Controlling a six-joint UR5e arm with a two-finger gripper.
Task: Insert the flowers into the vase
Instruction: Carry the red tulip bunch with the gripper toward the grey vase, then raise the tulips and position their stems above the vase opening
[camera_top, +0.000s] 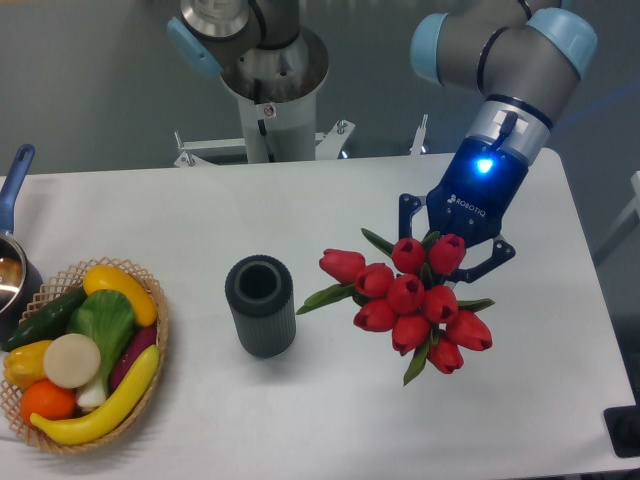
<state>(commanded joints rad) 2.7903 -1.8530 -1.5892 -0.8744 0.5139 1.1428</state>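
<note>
Fruit and vegetables fill a wicker basket (60, 440) at 8 o'clock on the white table (330, 430), with a blue-handled pot (12, 262) just above it at the left edge. Flowers (412, 297) hang at 4 o'clock of centre, buds toward the camera, held up by the gripper (455, 245) behind them; its fingers seem pinched on the hidden stems. Vase (260, 305) stands upright and empty, at 9 o'clock from the bunch, near but apart. Carrying over and inserting remain. Grey wall and the arm's pedestal (272, 95) stand behind.

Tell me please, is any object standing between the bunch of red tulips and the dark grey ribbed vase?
Nothing visible does. The red tulip bunch sits right of the dark grey ribbed vase, with only bare white table between them.
</note>
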